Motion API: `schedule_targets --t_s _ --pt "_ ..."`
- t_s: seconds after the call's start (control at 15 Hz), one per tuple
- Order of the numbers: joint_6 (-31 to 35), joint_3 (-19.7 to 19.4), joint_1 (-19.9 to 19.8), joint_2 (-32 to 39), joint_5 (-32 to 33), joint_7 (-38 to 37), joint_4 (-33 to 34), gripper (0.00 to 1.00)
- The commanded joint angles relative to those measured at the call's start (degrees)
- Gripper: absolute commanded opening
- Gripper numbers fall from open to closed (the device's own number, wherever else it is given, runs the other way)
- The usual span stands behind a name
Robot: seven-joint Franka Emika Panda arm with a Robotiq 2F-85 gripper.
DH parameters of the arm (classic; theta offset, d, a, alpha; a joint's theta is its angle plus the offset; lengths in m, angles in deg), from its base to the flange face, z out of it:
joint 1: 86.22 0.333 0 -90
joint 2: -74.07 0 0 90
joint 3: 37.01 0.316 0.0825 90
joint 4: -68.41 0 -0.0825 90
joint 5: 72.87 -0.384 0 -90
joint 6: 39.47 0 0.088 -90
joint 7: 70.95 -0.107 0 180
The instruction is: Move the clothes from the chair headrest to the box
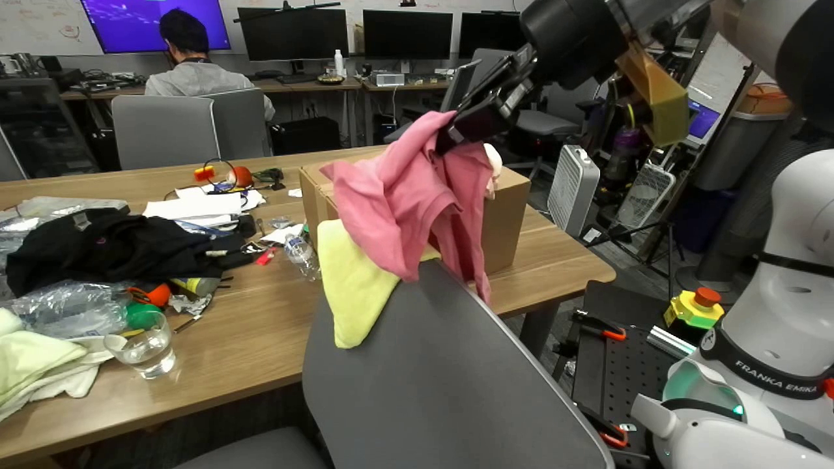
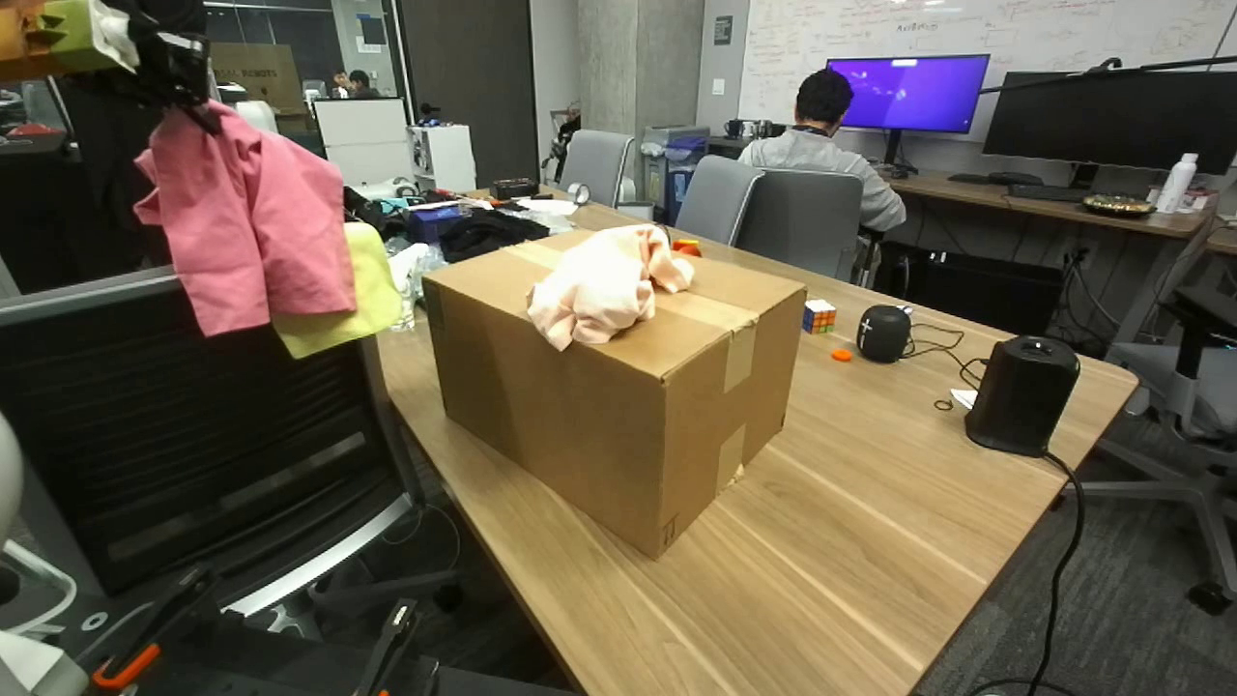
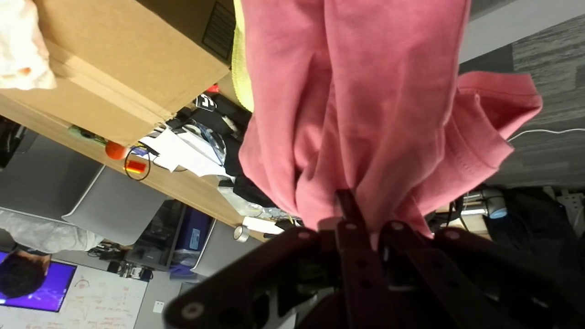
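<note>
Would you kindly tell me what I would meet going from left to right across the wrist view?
Peach cloth, orange round object, white papers, yellow cloth, pink cloth. The cardboard box is left out, as its span overlaps several of these.

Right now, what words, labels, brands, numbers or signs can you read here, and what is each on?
"FRANKA EMIKA": black band on the white robot arm.
"ROBOTS", with blurred letters before it: tan panel in the background.
Too small or blurred to read: whiteboard writing, wall sign, printed block on the cardboard box, plastic bottle label.
</note>
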Motion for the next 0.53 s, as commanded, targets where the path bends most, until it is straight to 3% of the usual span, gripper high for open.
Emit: schedule_targets --t_s 0.0,0.27,0.47 --pt "2.2 0.2 -1.8 -0.5 -0.5 1.5 0.4 0.04" --pt "4.9 0.7 -8.7 2.0 1.6 0.9 2.8 0.04" --pt "7.0 1.9 -17.6 5.1 3.8 -0.4 6.5 0.04"
